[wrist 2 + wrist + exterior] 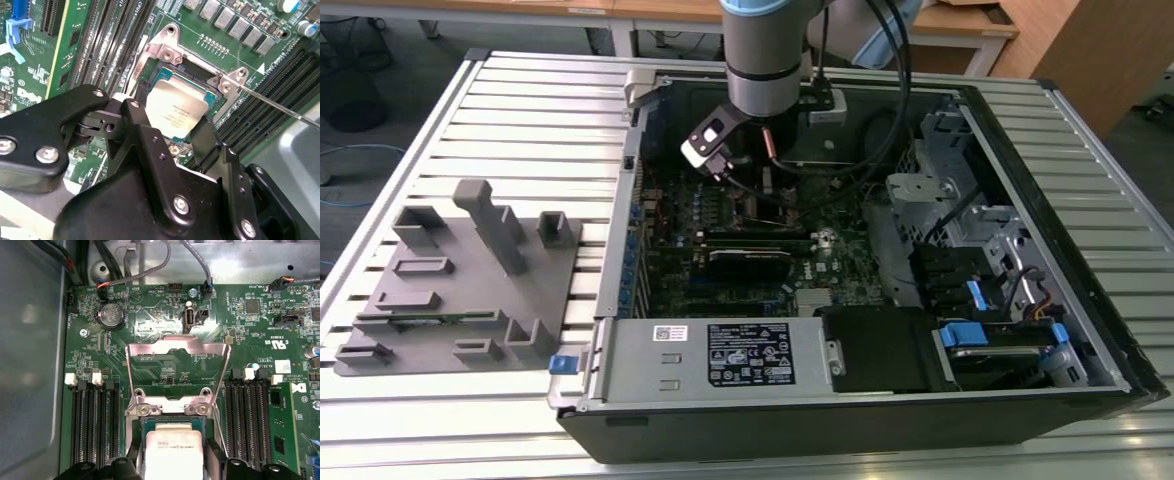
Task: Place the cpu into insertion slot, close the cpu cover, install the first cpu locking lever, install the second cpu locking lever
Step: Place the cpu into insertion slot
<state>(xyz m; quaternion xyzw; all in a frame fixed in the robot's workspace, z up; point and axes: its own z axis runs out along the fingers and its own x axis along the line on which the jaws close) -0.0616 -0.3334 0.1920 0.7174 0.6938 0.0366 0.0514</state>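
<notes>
Hand (pixel 172 120): gripping flat square silver-grey cpu (pixel 175 105)
Cpu: sitting at dark square insertion slot (pixel 192 70)
Thin silvery cpu cover (pixel 177 342): standing open

I get bright, even room light from above in the exterior view. The slatted surface (pixel 494 110) shines pale at nine o'clock of the computer case (pixel 854 420), and the grey fixture (pixel 454 290) casts only soft shadows. Inside the case it is dim — the arm (pixel 767 50) shades the motherboard (pixel 841 260), and detail there sinks into dark. In both wrist views the cpu (pixel 177 107) (pixel 172 455) glares nearly white, its print washed thin. In the first wrist view the cpu cover (pixel 175 342) catches a pale sheen, and the case wall (pixel 30 365) beside the board is a hazy grey smear.
</notes>
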